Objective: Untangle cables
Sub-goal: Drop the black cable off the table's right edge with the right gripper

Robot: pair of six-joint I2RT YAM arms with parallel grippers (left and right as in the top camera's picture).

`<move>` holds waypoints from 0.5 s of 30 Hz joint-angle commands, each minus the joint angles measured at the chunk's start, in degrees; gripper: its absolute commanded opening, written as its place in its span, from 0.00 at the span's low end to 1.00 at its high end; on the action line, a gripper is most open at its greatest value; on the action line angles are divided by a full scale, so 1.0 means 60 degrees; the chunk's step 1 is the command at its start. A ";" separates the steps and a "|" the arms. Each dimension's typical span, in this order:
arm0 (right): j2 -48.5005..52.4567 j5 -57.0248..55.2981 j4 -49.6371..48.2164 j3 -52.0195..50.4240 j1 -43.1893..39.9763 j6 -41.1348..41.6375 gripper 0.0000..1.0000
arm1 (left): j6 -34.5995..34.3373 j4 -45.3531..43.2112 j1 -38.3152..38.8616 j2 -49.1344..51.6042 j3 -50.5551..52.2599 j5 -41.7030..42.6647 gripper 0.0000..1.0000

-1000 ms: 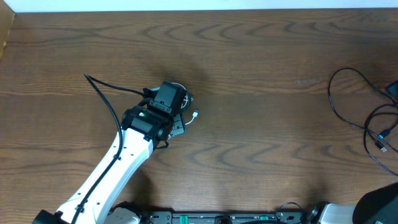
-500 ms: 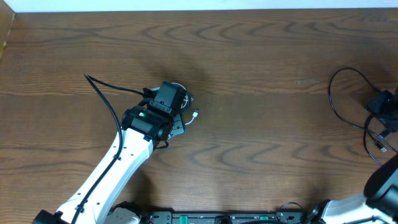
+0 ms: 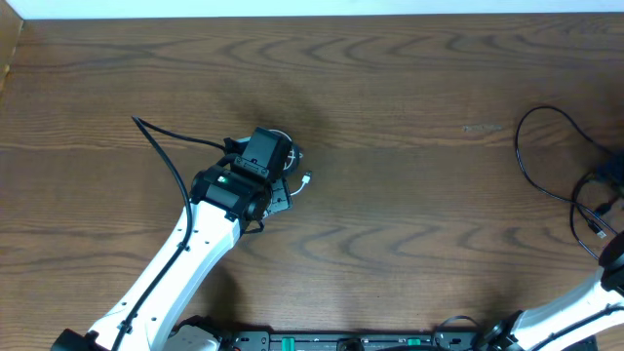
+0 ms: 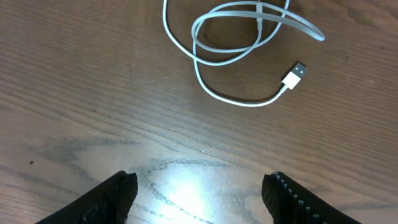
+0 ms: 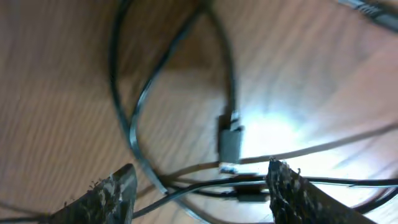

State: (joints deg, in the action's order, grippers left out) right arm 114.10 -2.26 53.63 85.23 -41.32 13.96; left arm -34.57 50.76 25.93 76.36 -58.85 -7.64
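The white cable (image 4: 242, 50) lies in a loose loop on the table, its plug (image 4: 295, 73) pointing right. My left gripper (image 4: 202, 193) hovers open just short of it, with nothing between its fingers. From overhead, the white cable's end (image 3: 300, 185) and part of its loop show beside the left gripper (image 3: 278, 156). The black cable (image 3: 519, 151) sprawls in loops at the far right. My right gripper (image 5: 202, 190) is open low over it. Black strands and a plug (image 5: 230, 143) run between and just beyond its fingers; the picture is blurred.
The left arm (image 3: 185, 253) reaches in from the bottom left, trailing its own thick black wire (image 3: 161, 146). The right arm (image 3: 585, 302) comes up along the right edge. Bare wooden table (image 3: 409, 117) separates the two cables.
The right gripper came down toward the black cable at the right edge. The left arm and the white cable have not moved.
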 commanded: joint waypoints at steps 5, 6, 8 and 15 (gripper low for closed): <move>0.0076 -0.0197 -0.0703 -0.0437 -0.0601 -0.0113 0.63 | -0.0117 0.0062 -0.0026 -0.0080 -0.0066 -0.0022 0.70; 0.0076 -0.0197 -0.0798 -0.0525 -0.0601 -0.0117 0.63 | -0.0117 0.0062 -0.0026 -0.0080 -0.0066 -0.0022 0.70; 0.0076 -0.0193 -0.1089 -0.0798 -0.0601 -0.0106 0.63 | -0.0117 0.0062 -0.0026 -0.0080 -0.0066 -0.0022 0.70; 0.0076 0.0025 -0.1501 -0.1075 -0.0579 0.0135 0.60 | -0.0117 0.0069 -0.0026 -0.0080 -0.0066 -0.0018 0.70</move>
State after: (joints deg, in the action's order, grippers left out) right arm 114.10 -2.74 45.17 79.31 -44.88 14.06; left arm -34.59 50.83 25.93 76.36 -58.85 -7.62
